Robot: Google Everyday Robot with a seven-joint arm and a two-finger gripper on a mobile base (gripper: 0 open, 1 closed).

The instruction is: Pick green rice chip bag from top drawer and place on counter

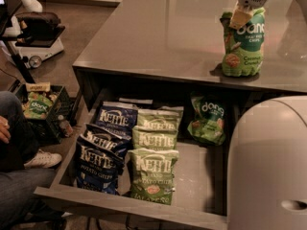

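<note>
The green rice chip bag [243, 43] stands upright on the counter [158, 37], near its right front edge. My gripper [245, 9] comes down from the top right and is opening at the bag's top edge, with one tan finger pad [238, 17] over the bag's upper left corner. The top drawer [129, 206] is pulled open below the counter. A second green "dang" bag [207, 123] lies at the drawer's back right.
Dark blue Kettle bags [103, 157] and olive-green Kettle bags [153, 171] fill the drawer's left and middle. My white body [268, 166] blocks the lower right. A seated person's leg and shoe [29, 166] and a black crate [43, 109] are at the left.
</note>
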